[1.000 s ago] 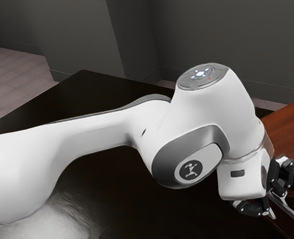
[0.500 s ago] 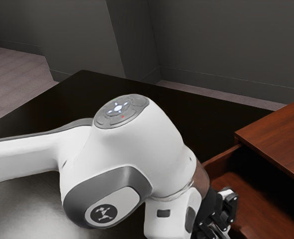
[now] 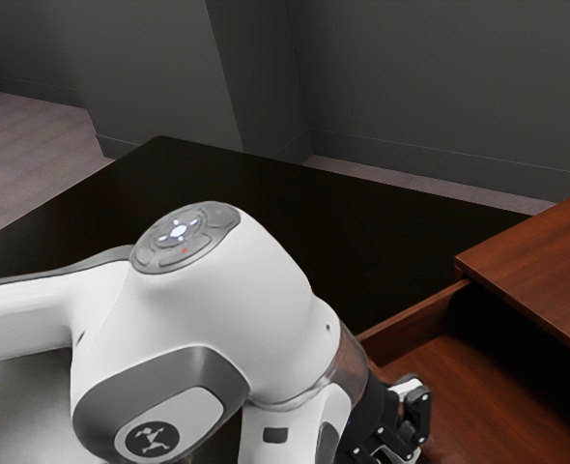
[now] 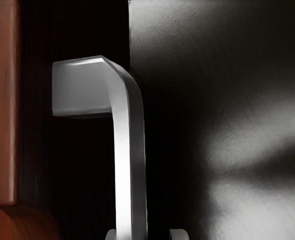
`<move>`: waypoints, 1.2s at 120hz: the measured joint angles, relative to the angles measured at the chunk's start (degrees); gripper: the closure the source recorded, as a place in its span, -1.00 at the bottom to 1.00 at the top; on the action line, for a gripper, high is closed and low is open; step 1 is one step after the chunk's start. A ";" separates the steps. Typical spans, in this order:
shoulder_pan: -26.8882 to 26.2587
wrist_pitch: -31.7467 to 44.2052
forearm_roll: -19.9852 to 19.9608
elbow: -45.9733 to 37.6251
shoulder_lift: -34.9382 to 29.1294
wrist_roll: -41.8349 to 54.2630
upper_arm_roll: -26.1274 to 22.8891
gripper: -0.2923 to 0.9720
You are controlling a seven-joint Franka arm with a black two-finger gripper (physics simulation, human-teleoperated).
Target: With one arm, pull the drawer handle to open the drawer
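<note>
The red-brown wooden drawer stands pulled out of its cabinet at the exterior view's right, its side wall and inner floor showing. My black gripper hangs low at the drawer's front, mostly behind my white forearm. In the wrist view the silver drawer handle runs straight down between my two fingertips, which sit on either side of it. The gripper is open around the handle. The drawer's wooden front lies just beyond the handle.
The cabinet stands on a dark table, whose glossy top shows beside the handle. My bulky white arm covers the lower left of the exterior view. Grey walls and a carpeted floor lie behind.
My arm has drawn back toward the exterior view's left and lower edge, my fingers around the handle. The drawer has slid further out of the cabinet with it.
</note>
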 joint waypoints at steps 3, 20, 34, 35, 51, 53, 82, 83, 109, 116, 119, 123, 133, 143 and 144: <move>-0.02 0.00 -0.03 0.06 -0.06 -0.01 -0.07 0.43; 0.01 -0.09 -0.25 0.34 -0.77 -0.03 -0.17 0.32; -0.03 -0.32 -0.58 1.10 -1.90 -0.03 -0.24 0.24; -0.03 -0.35 -0.63 1.18 -1.96 -0.03 -0.26 0.23; 0.01 -3.28 -3.26 6.64 -2.41 -0.07 -0.31 0.18; 0.10 -4.21 -3.67 8.14 -2.34 -0.08 -0.30 0.18; 13.21 -31.07 -0.05 38.72 7.31 -3.66 0.95 -0.10; 13.86 -31.84 0.19 39.02 7.53 -3.87 1.05 -0.12; 22.95 -43.75 5.67 40.77 12.64 -12.84 3.97 -0.39; 24.61 -45.21 6.01 40.77 13.11 -15.26 4.13 -0.42; 25.08 -45.72 5.94 40.79 13.20 -16.27 4.07 -0.44; 25.45 -46.30 5.91 41.00 13.44 -17.72 3.78 -0.45; 24.85 -47.43 5.83 41.91 13.74 -21.31 3.43 -0.48; 24.37 -48.19 5.75 42.13 13.80 -24.41 3.43 -0.50; 24.36 -48.25 5.73 42.14 13.80 -24.70 3.45 -0.50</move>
